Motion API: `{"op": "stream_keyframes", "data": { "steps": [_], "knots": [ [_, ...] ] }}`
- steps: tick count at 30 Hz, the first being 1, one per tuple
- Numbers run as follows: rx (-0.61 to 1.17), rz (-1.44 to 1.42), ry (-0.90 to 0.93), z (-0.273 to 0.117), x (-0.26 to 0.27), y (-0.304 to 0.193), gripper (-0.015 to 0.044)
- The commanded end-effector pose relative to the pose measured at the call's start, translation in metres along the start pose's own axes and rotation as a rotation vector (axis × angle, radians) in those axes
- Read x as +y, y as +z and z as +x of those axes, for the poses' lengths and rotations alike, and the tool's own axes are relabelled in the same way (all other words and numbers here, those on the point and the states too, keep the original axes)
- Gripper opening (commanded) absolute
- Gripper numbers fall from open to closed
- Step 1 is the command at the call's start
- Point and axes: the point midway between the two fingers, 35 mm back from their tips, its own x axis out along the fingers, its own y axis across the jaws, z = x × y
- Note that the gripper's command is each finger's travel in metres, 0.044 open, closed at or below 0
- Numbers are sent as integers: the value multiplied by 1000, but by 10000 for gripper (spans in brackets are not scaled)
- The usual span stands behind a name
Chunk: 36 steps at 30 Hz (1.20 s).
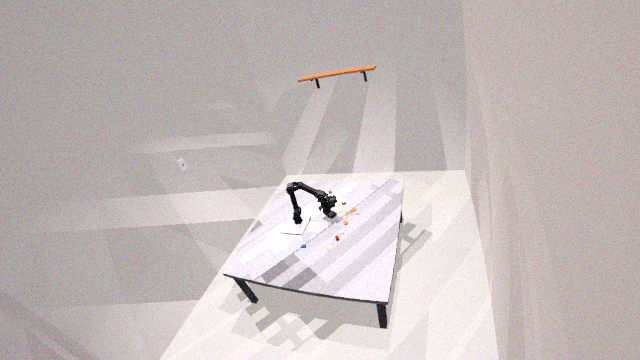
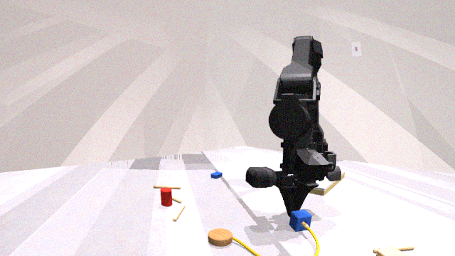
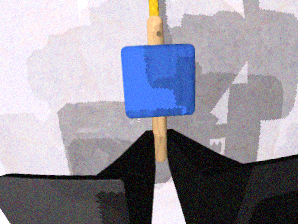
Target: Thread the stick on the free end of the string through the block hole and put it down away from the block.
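The blue block (image 2: 298, 221) (image 3: 137, 82) sits on the table, with the wooden stick (image 2: 304, 225) (image 3: 155, 32) running through its hole. The stick shows at both sides of the block in the wrist view. The yellow string (image 2: 317, 243) (image 3: 154, 7) leaves the stick's far end, outside the block. My gripper (image 2: 292, 213) (image 3: 159, 137) is shut on the stick's other end, close beside the block on the arm side. The round wooden button (image 2: 220, 237) lies left of the block in the exterior view, with string at its edge.
A red cylinder (image 1: 337, 238) (image 2: 166, 198) stands among loose sticks, one a light stick (image 2: 179, 213). A flat blue piece (image 1: 303, 246) (image 2: 216, 175) lies farther back. A pale wooden piece (image 2: 391, 252) with sticks beside it is at the lower right. A wood-edged board lies behind the gripper.
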Motion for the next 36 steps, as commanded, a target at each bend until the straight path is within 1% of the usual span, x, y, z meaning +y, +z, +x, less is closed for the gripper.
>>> {"op": "stream_keyframes", "data": {
  "steps": [1, 36],
  "knots": [
    [-5, 1, 0, -1, 0, -3, 0],
    [-2, 0, -10, -5, 2, -50, 0]
  ]
}}
